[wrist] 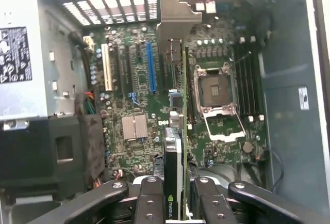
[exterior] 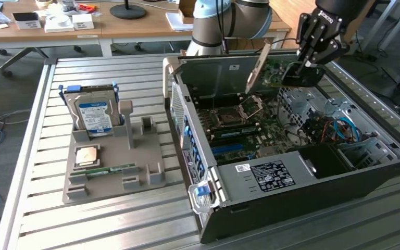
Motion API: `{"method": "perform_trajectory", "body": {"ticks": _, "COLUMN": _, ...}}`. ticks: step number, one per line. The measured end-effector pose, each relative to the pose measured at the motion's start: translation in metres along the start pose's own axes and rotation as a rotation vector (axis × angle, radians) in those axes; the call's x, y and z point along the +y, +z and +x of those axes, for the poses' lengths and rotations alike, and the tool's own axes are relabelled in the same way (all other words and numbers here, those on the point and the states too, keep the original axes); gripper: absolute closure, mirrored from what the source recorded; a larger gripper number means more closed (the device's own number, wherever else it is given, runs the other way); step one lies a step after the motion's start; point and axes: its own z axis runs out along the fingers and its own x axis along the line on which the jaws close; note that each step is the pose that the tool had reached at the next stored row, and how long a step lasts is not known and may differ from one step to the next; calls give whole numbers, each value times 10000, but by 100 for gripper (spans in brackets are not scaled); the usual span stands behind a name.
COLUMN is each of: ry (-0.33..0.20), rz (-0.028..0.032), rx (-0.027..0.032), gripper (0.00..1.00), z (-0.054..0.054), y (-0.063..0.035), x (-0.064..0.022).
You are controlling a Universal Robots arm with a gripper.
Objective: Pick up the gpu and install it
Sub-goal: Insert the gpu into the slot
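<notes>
You have the open black metal computer case (exterior: 311, 203) lying on its side. Above its green motherboard (wrist: 139, 79), the black gripper (exterior: 303, 73) clamps the thin green gpu (exterior: 275, 72) on edge, with its silver end bracket (wrist: 178, 17) leading.

Green gpu (exterior: 275, 72) (silver bracket (wrist: 178, 20)), black case (exterior: 290, 205)

NVIDIA logo on gpu (wrist: 174, 162) edge; labels on power supply (wrist: 23, 48) and hard drive (exterior: 94, 114) illegible.
</notes>
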Motion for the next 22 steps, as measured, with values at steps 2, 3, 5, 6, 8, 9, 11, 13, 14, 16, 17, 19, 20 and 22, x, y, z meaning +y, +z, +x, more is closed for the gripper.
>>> {"method": "perform_trajectory", "body": {"ticks": 2, "ry": -298, "rz": -7, "rx": 26, "gripper": 73, "z": 0, "y": 2, "x": 0}}
{"method": "perform_trajectory", "body": {"ticks": 3, "ry": -429, "rz": -9, "rx": 37, "gripper": 73, "z": 0, "y": 2, "x": 0}}
{"method": "perform_trajectory", "body": {"ticks": 5, "ry": -508, "rz": -11, "rx": 45, "gripper": 73, "z": 0, "y": 1, "x": 0}}
{"method": "perform_trajectory", "body": {"ticks": 6, "ry": -508, "rz": -11, "rx": 45, "gripper": 73, "z": 0, "y": 2, "x": 0}}
{"method": "perform_trajectory", "body": {"ticks": 8, "ry": -516, "rz": -11, "rx": 44, "gripper": 73, "z": 0, "y": 3, "x": 0}}
{"method": "perform_trajectory", "body": {"ticks": 9, "ry": -529, "rz": -4, "rx": 40, "gripper": 73, "z": -1, "y": 8, "x": 1}}
{"method": "perform_trajectory", "body": {"ticks": 11, "ry": -560, "rz": 70, "rx": 39, "gripper": 73, "z": 0, "y": 24, "x": 12}}
{"method": "perform_trajectory", "body": {"ticks": 13, "ry": -595, "rz": 176, "rx": 31, "gripper": 73, "z": 0, "y": 45, "x": 23}}
{"method": "perform_trajectory", "body": {"ticks": 14, "ry": -612, "rz": 229, "rx": 27, "gripper": 73, "z": 0, "y": 54, "x": 28}}
{"method": "perform_trajectory", "body": {"ticks": 16, "ry": -647, "rz": 336, "rx": 22, "gripper": 73, "z": 0, "y": 72, "x": 38}}
{"method": "perform_trajectory", "body": {"ticks": 17, "ry": -665, "rz": 385, "rx": 18, "gripper": 73, "z": 0, "y": 80, "x": 43}}
{"method": "perform_trajectory", "body": {"ticks": 19, "ry": -701, "rz": 466, "rx": 13, "gripper": 73, "z": 1, "y": 96, "x": 55}}
{"method": "perform_trajectory", "body": {"ticks": 20, "ry": -721, "rz": 504, "rx": 11, "gripper": 73, "z": 2, "y": 104, "x": 62}}
{"method": "perform_trajectory", "body": {"ticks": 22, "ry": -752, "rz": 544, "rx": 11, "gripper": 73, "z": 3, "y": 111, "x": 75}}
